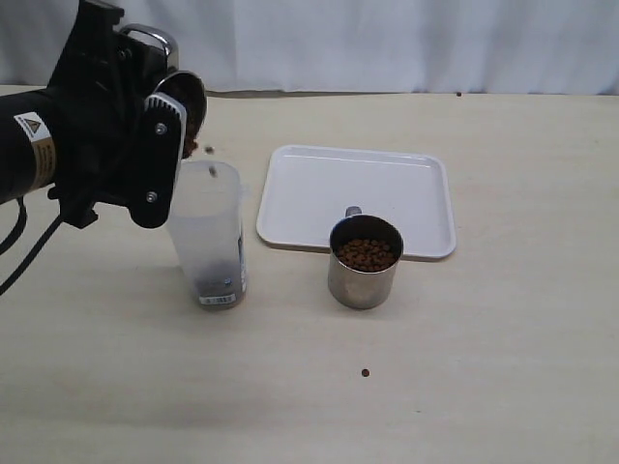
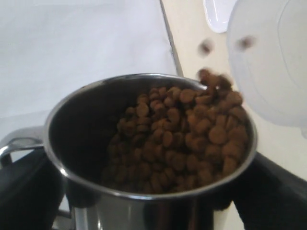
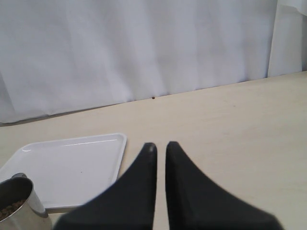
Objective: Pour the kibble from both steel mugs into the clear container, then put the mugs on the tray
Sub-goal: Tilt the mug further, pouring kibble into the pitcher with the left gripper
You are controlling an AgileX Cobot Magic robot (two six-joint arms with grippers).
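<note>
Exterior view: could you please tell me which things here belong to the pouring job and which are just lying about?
Job: tilted steel mug, pouring kibble; clear container; full steel mug; white tray.
Lying about: stray pellet on the table near the front; another pellet by the far edge.

Colour rundown: the surface is pale cream with a faint grain, and the curtain behind it is plain white. The tray is glossy white. Both mugs are shiny silver; the tilted steel mug looks dark inside, and the standing steel mug picks up cream reflections. The kibble is dark reddish brown, same as the stray pellet. The clear container is frosted and milky, with a white label with dark print. The left arm is black, with a pale grey plate and a white sticker bearing a yellow triangle. The right gripper has matte black jaws.
</note>
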